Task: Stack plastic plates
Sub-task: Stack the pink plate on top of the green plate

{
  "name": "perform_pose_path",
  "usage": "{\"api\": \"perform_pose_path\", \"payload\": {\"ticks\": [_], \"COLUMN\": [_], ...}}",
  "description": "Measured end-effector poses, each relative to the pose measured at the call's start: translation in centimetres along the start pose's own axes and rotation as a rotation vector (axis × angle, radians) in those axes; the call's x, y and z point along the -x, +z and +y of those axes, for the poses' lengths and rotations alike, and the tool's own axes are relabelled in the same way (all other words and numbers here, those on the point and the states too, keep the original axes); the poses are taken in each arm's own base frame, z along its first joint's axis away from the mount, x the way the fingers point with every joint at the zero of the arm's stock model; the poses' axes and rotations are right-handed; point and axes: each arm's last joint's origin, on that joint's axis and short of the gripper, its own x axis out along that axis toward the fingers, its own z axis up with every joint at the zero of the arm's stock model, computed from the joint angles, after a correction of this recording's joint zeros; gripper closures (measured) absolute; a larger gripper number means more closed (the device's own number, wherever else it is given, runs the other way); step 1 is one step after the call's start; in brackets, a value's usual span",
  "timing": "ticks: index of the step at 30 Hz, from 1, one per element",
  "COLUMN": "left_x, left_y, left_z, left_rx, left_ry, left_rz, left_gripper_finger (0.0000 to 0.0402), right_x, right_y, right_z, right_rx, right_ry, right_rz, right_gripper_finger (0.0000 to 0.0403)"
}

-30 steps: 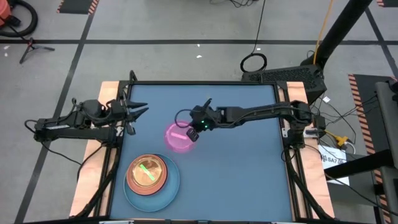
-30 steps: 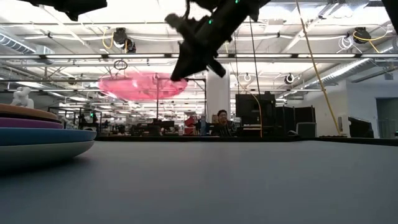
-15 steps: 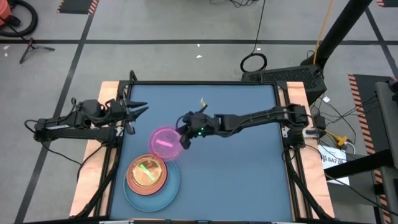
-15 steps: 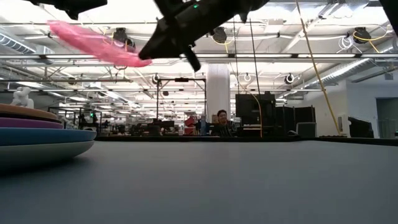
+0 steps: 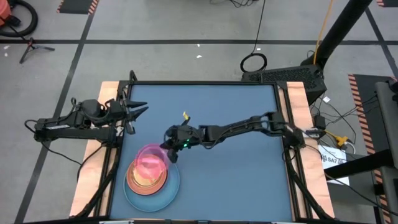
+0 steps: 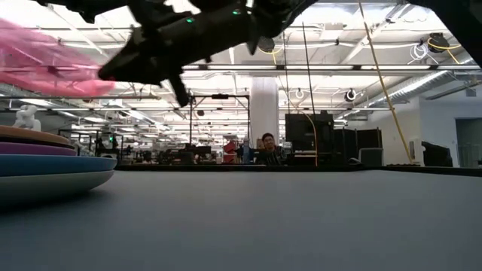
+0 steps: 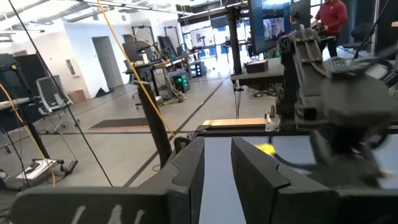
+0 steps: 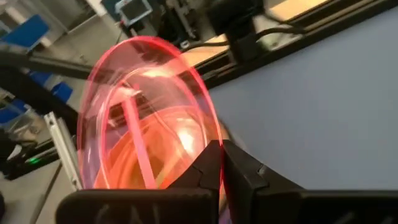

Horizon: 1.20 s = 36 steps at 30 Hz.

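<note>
Plates already stacked sit at the counter's near-left corner: a big light-blue one at the bottom, purple and orange on it. Above that stack hangs the pink plate, tilted, its rim pinched between the right arm's fingers. Placing is in hand; next it needs levelling, lowering, and letting go. Behind the stack, the left arm's fingers wait, slightly spread. Nothing blocks the way.
</note>
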Motion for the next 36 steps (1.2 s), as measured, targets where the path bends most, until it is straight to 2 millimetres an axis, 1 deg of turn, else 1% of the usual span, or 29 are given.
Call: {"api": "perform_pose_path", "payload": {"ticks": [4,8,13,17,19,24,26,28,31,34,36], "left_x": [0.0,0.0,0.0,0.0,0.0,0.0,0.1,0.1,0.2,-0.3,-0.7], "left_y": [0.0,0.0,0.0,-0.1,-0.3,-0.9,-1.1,-1.2,-2.0,-3.8,-5.2], "left_z": [0.0,0.0,0.0,0.0,-0.1,-0.2,-0.2,-0.3,-1.0,-2.0,-2.8], "left_rx": [0.002,0.007,0.023,0.056,0.086,0.155,0.185,0.226,0.293,0.393,0.437], "left_ry": [0.0,0.0,0.0,-0.001,-0.005,-0.013,-0.014,-0.027,-0.115,-0.155,-0.175], "left_rz": [0.001,0.002,0.002,0.007,0.028,0.098,0.116,0.13,0.214,0.309,0.366], "left_gripper_finger": [0.0314,0.0314,0.0314,0.0314,0.0314,0.0314,0.0314,0.0314,0.0314,0.0314,0.0314], "right_x": [-1.5,-2.5,-2.7,-2.2,-1.6,0.3,0.6,0.9,1.3,2.2,2.3], "right_y": [-0.1,-0.7,-1.0,-0.9,-0.4,1.0,0.9,0.4,-1.1,-2.5,-3.5], "right_z": [0.4,0.0,-0.3,-0.2,0.1,1.8,2.1,2.1,1.4,0.8,0.9], "right_rx": [0.016,0.002,0.009,0.083,0.131,0.318,0.392,0.454,0.497,0.545,0.593], "right_ry": [0.013,-0.024,-0.038,-0.053,-0.055,-0.018,-0.007,-0.002,-0.011,-0.015,0.012], "right_rz": [0.043,0.102,0.126,0.169,0.183,0.17,0.175,0.193,0.25,0.298,0.242], "right_gripper_finger": [0.0389,0.0369,0.0332,0.0307,0.0299,0.0298,0.0302,0.0306,0.0312,0.0319,0.0325]}}
